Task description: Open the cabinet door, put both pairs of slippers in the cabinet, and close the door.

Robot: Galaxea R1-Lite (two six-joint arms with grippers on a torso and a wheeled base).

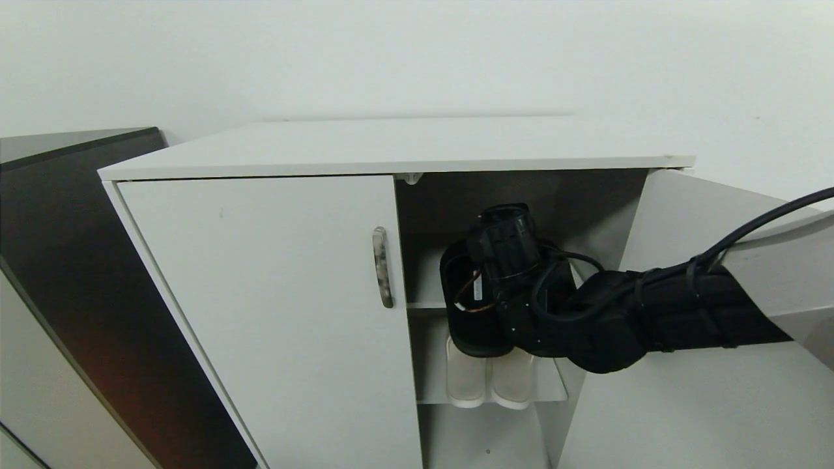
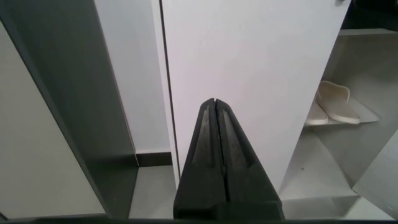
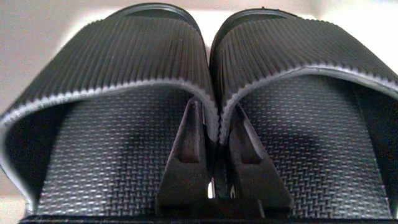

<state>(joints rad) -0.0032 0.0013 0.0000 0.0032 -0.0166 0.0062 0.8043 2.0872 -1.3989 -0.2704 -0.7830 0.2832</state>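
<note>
Black slippers [image 3: 124,81]: ribbed straps, dimpled soles, side by side in the cabinet [image 1: 391,146] opening.
Right gripper [image 3: 213,118]: clamped on their inner edges.
Left gripper [image 2: 214,109]: pressed together.
White slippers [image 1: 488,384]: on the shelf [image 1: 554,391] below.

Held slippers [image 1: 472,332] above shelved slippers [image 1: 466,381]

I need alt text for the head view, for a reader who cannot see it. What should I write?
The right arm holds a pair of black slippers in the opening of a white cabinet, just above white slippers lying on a shelf. The right door is open; the left door is shut.
</note>
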